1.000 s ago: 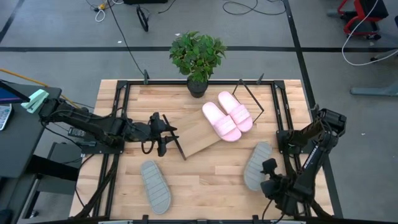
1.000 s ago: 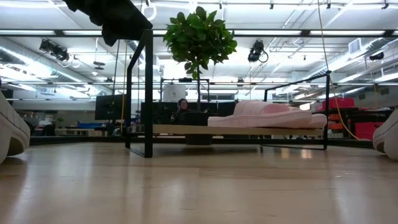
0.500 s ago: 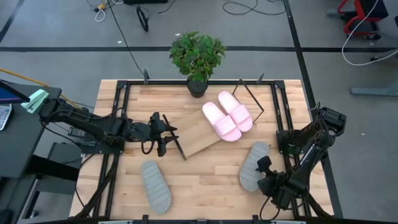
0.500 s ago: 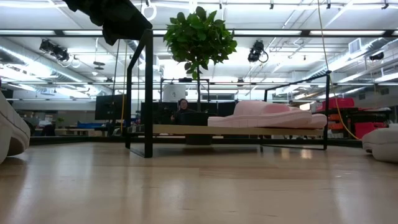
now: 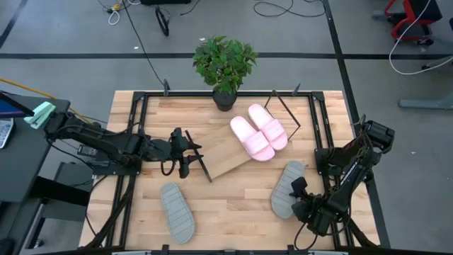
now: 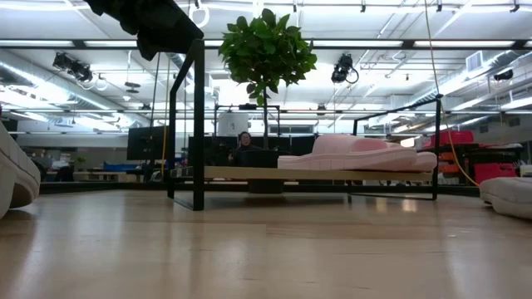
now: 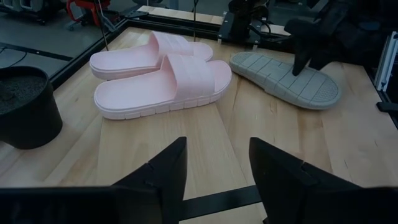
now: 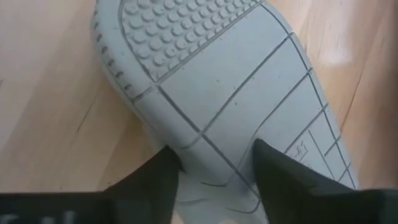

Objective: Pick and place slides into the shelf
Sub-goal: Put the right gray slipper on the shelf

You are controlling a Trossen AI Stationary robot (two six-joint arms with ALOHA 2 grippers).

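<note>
Bright even overhead light, ceiling strip lamps (image 6: 349,43) glaring, soft shadows, glossy tabletop (image 6: 266,249) reflections, near fingers (image 7: 163,174) blurred

In the high view, the shelf (image 5: 230,157) sits at the centre of the table (image 5: 233,212), tilted diagonally. Two sandals (image 5: 258,132) lie side by side on its upper-right end. The potted plant (image 5: 225,62) stands above it at the table's top edge. One sandal (image 5: 176,212) lies at lower left, another sandal (image 5: 285,188) sole-up at lower right.
</note>
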